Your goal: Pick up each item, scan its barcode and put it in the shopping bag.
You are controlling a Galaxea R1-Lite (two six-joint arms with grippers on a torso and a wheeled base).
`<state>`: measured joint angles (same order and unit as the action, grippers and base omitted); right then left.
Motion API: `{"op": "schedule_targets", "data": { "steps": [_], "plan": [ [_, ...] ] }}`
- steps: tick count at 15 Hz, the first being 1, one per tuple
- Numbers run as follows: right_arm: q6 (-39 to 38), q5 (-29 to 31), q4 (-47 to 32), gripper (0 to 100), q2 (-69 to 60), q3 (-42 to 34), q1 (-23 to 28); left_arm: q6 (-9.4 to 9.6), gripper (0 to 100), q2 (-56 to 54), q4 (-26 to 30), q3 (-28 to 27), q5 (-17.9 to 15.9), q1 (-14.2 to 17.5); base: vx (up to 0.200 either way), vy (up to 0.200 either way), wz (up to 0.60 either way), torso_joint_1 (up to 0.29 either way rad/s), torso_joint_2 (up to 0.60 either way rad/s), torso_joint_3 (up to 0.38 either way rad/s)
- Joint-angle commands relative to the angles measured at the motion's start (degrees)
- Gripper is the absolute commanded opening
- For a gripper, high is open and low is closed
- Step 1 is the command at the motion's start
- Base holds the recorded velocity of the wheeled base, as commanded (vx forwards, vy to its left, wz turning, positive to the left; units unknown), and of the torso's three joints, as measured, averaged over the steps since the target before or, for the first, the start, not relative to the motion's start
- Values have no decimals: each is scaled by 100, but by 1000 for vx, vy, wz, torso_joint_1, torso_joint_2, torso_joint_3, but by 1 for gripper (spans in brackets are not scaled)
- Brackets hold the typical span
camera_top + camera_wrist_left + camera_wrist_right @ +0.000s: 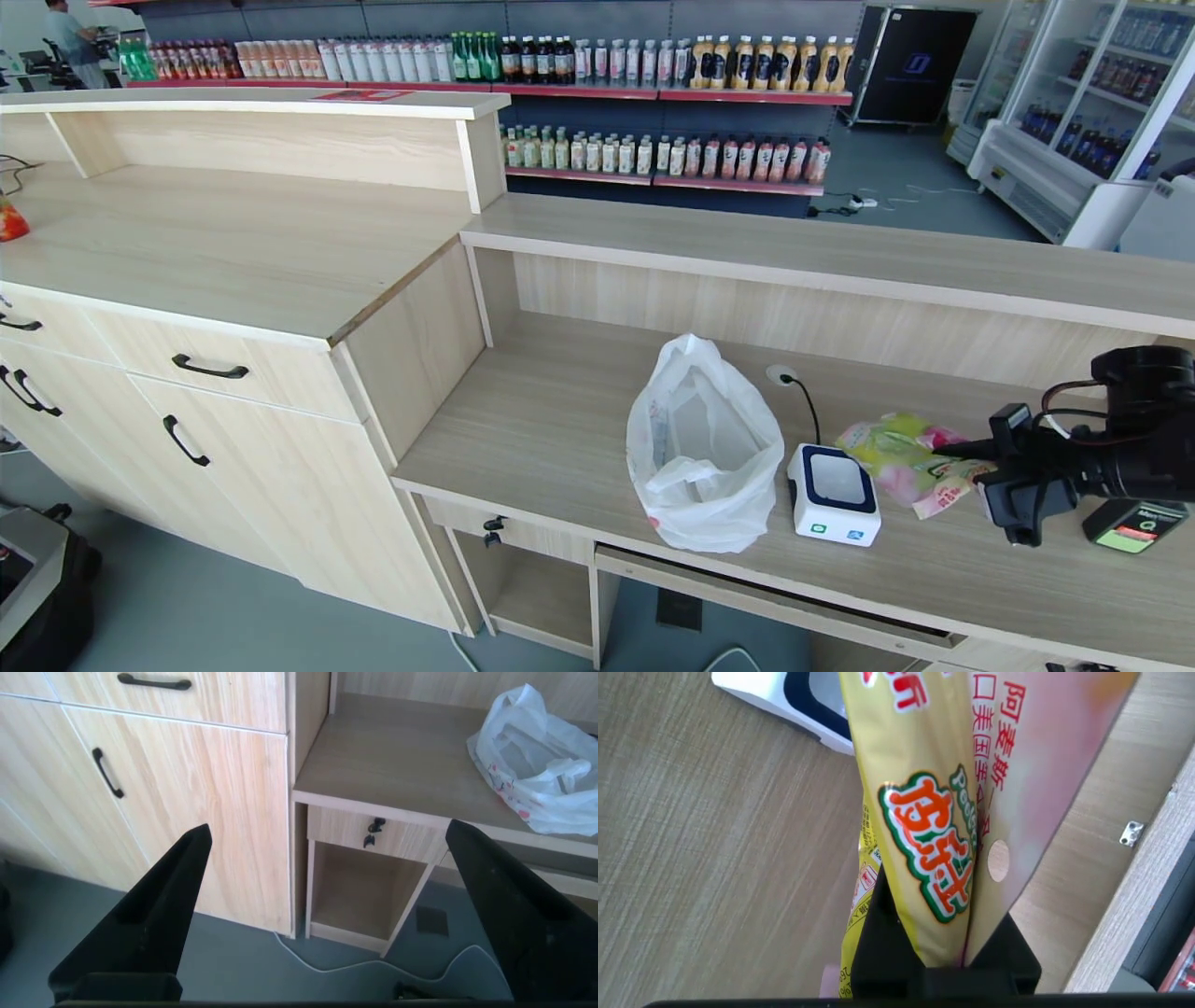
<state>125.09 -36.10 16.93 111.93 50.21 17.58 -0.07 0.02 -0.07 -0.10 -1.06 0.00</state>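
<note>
Right wrist view. Yellow-green and pink printed plastic snack packet: the item closest to your lens, pinched by one end between the two black fingers of your right gripper, which press onto the film. White box-shaped scanner with dark window: just beyond the packet's far end. Pale wood-grain counter: beneath both.

Left wrist view. Your left gripper: black fingers spread wide with nothing between them, held over the grey floor in front of the counter. White thin-plastic shopping bag: standing on the counter, mouth open. Pale wooden cabinet with black handles: beside the counter.

Head view. Right gripper: lower right of the frame, low over the counter, with the snack packet at its tip. You cannot tell whether the packet rests on the surface. Scanner: just left of the packet, window facing up, with a black cable running to a port behind it. Shopping bag: centre of the frame, just left of the scanner, upright and gaping. Cabinet: left half of the frame.
</note>
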Motion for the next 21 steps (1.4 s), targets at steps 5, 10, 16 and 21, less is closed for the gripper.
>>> {"op": "schedule_targets", "data": {
  "steps": [5, 10, 16, 21],
  "plan": [
    [-90, -3, 3, 0, 109, 76, -106, -1, 100, -2, -1, 1, 1, 0, 0, 0, 0, 0, 0, 0],
    [-169, -3, 126, 0, 215, 138, -264, -1, 100, -2, -1, 1, 1, 0, 0, 0, 0, 0, 0, 0],
    [-2111, 138, -32, 0, -752, -161, 9, -1, 100, -2, -1, 1, 1, 0, 0, 0, 0, 0, 0, 0],
    [-7024, 296, -269, 0, -2993, -240, 44, -1, 100, -2, -1, 1, 1, 0, 0, 0, 0, 0, 0, 0]
  ]
}}
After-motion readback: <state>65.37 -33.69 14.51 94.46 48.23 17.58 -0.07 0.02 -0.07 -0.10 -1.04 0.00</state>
